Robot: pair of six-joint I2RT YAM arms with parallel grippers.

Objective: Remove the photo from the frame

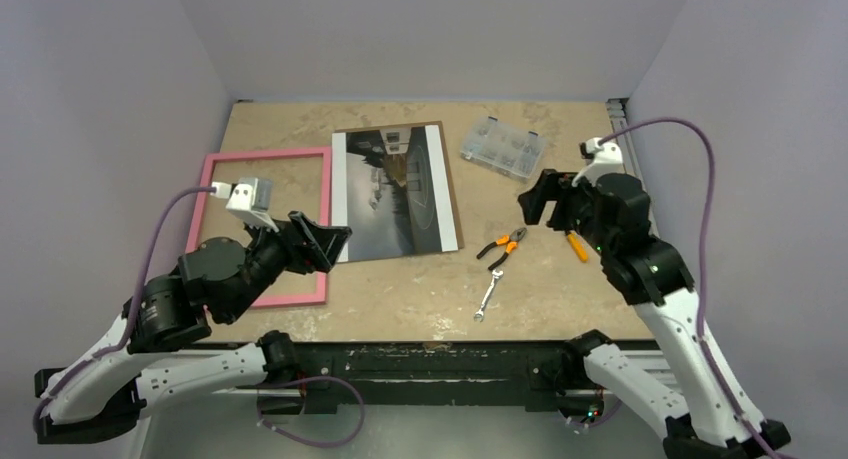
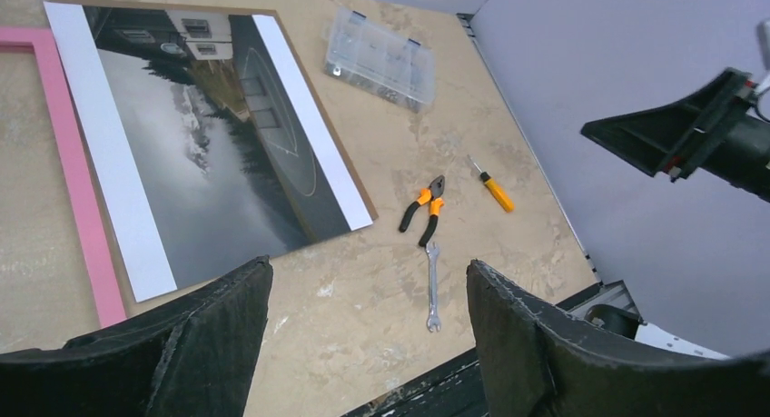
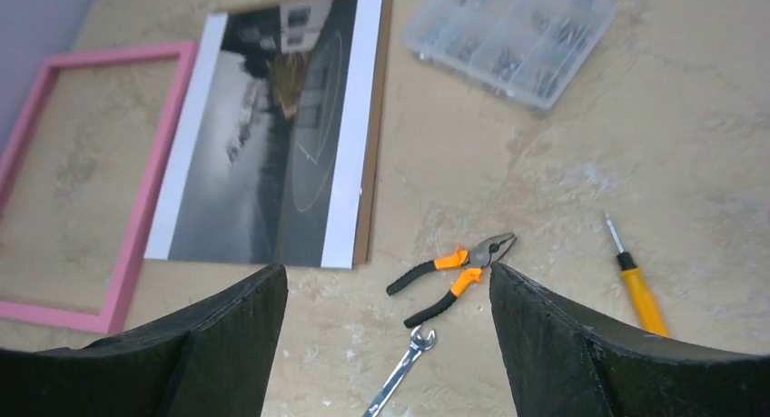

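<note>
1. The photo [image 1: 395, 194] seemed already free of the pink frame [image 1: 266, 156], so I judged the step in hand to be drawing both arms clear. Nearest the bases, the left gripper [image 1: 333, 241] hung over the middle of the frame's right rail, its jaws apart and empty.
2. The right gripper [image 1: 541, 201] was likewise spread wide and held nothing. It hung above the right side of the table [image 1: 560, 299], beyond the pliers [image 1: 503, 247].
3. To do this well, each arm should rise straight up before swinging away. The left fingers sat well clear above the print's left edge.
4. Farther out, the photo lay flat on the table just right of the frame. Its left edge was against or slightly over the frame's right rail; I could not tell which.
5. It showed a dim grey scene between two white margins, with brown backing board peeking out along the right and far edges.
</note>
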